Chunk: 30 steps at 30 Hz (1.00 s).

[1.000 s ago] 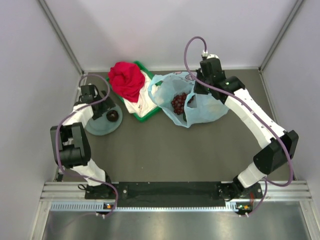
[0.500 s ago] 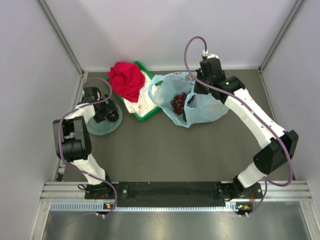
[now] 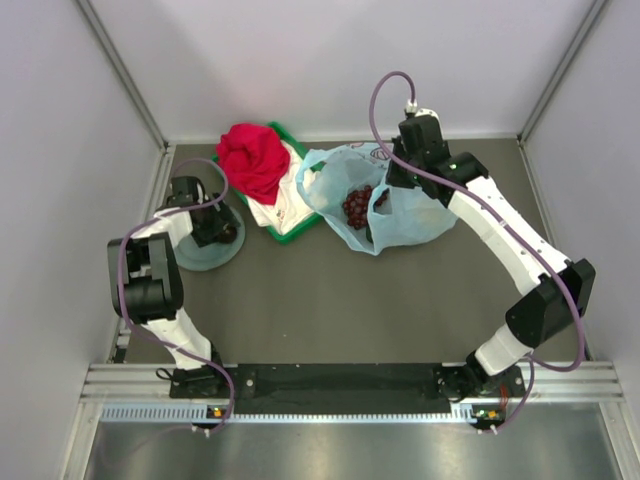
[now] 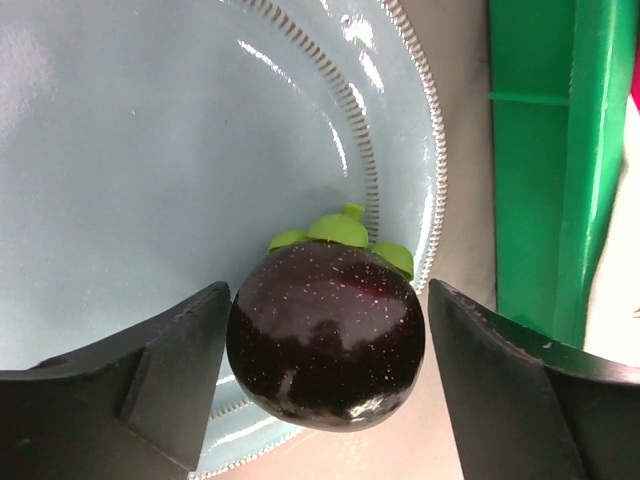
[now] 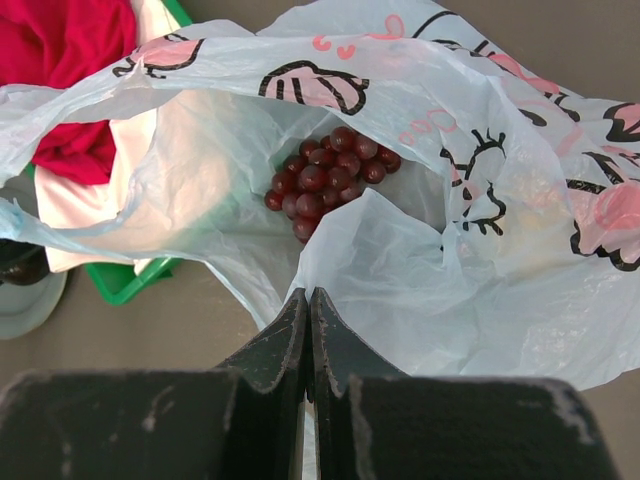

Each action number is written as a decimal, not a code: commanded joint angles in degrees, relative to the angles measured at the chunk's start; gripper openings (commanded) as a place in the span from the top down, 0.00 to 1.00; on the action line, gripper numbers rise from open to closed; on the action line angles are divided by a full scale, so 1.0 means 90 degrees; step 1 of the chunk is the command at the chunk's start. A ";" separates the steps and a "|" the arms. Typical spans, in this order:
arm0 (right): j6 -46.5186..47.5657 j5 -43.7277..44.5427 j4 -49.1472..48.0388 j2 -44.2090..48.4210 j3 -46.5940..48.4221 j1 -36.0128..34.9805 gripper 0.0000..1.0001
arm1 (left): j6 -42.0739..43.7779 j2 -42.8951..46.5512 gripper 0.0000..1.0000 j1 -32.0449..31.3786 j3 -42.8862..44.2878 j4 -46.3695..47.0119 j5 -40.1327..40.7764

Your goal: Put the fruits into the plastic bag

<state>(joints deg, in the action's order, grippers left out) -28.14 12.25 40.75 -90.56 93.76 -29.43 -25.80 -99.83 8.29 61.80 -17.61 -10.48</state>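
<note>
Fruit (image 4: 325,345) between left hand's (image 4: 328,300) jaws.

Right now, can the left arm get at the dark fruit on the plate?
Probably yes: the left gripper sits open with a finger either side of the dark fruit on the plate; nothing lies between.

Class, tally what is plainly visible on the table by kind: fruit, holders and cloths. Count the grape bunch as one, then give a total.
Fruit: 2 (dark round fruit, grape bunch)
Holders: 3 (plastic bag, plate, green tray)
Cloths: 2 (red cloth, white cloth)
Total: 7
Anything deeper in the bag is hidden.
</note>
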 commanded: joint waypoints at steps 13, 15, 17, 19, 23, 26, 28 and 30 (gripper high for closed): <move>-0.0184 -0.0004 -0.0426 0.0063 -0.0036 0.0067 1.00 | 0.0299 0.0232 0.51 -0.0043 0.0184 -0.0183 0.0471; -0.0164 0.0006 -0.0495 0.0072 -0.0056 0.0067 1.00 | 0.0308 0.0369 0.52 -0.0043 0.0165 -0.0047 0.0491; -0.0145 -0.0013 -0.0553 0.0072 -0.0085 0.0067 1.00 | 0.0357 0.0574 0.52 -0.0043 0.0077 0.0129 0.0394; -0.0077 -0.0004 -0.0583 0.0063 -0.0085 0.0067 1.00 | 0.0445 0.0740 0.52 -0.0062 -0.0011 0.0382 0.0306; 0.0041 0.0045 -0.0622 0.0102 -0.0085 0.0057 1.00 | 0.0504 0.0985 0.53 -0.0160 -0.0002 0.0559 0.0305; 0.0119 0.0065 -0.0641 0.0141 -0.0134 0.0067 1.00 | 0.0562 0.1248 0.53 -0.0228 -0.0040 0.0977 0.0081; 0.0148 0.0065 -0.0632 0.0160 -0.0134 0.0057 1.00 | 0.0562 0.1414 0.53 -0.0267 -0.0021 0.1174 0.0032; 0.0197 0.0045 -0.0622 0.0180 -0.0153 0.0057 1.00 | 0.0543 0.1483 0.53 -0.0287 0.0057 0.1341 0.0003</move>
<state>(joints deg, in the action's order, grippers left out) -27.97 12.29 37.74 -90.59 92.60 -29.43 -21.98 -90.39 6.35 61.65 -13.06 -8.73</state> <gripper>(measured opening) 0.007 0.713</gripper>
